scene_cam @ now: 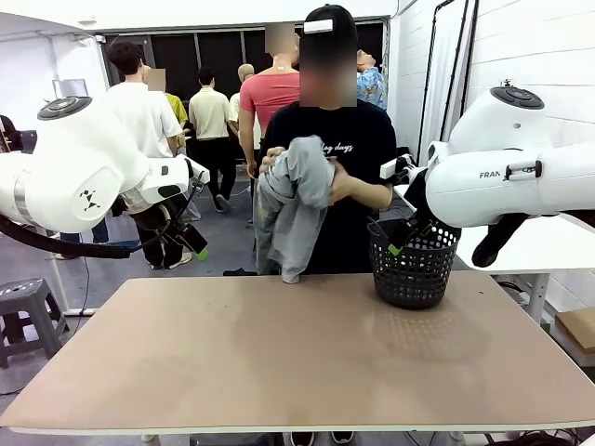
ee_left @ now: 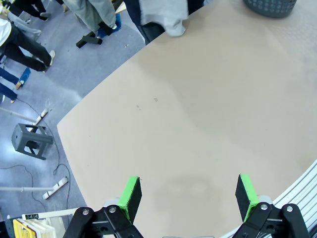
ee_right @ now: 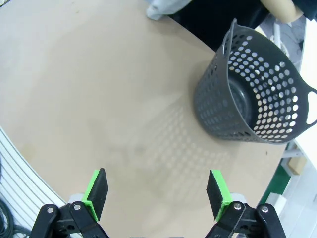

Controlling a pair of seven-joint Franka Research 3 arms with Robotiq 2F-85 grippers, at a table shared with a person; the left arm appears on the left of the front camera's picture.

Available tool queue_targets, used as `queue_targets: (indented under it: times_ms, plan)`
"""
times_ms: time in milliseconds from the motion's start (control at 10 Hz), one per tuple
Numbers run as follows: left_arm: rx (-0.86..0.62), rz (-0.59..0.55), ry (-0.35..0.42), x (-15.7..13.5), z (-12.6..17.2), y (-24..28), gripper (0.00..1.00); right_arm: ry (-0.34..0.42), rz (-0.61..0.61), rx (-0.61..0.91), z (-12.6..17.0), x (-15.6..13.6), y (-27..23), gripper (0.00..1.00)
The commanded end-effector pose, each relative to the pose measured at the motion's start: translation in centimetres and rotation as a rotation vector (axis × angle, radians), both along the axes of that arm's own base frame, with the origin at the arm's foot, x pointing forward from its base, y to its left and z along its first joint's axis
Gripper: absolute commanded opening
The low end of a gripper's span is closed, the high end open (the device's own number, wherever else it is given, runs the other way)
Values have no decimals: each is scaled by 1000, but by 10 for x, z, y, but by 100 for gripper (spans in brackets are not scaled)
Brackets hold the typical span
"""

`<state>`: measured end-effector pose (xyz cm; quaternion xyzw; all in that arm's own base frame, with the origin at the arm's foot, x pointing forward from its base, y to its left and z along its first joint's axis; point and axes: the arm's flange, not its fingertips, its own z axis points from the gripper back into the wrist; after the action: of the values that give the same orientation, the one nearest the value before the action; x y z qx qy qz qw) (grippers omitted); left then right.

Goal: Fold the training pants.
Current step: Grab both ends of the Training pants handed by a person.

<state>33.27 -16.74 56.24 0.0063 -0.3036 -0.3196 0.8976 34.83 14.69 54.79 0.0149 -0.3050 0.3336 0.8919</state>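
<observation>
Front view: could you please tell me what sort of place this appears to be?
Probably a robotics lab or data-collection workshop, not a home: a white left arm and right arm flank a table, a person across it holds the training pants by a black basket, and other people stand behind.

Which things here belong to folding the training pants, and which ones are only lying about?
For the job:
- training pants, held bunched by the person at the far edge of the table
- left end effector and right end effector, both open above the table

Lying about:
- black mesh basket, standing on the table's far right
- grey stool on the floor
</observation>
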Motion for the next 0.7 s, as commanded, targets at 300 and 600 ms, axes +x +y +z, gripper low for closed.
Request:
queue_targets:
  times_ms: [300, 600]
  plan:
    - [4, -9, -4, 1, 0, 1, 100, 9, 4, 6, 0, 0, 0, 100]
    - [4, -9, -4, 1, 0, 1, 100, 9, 4, 6, 0, 0, 0, 100]
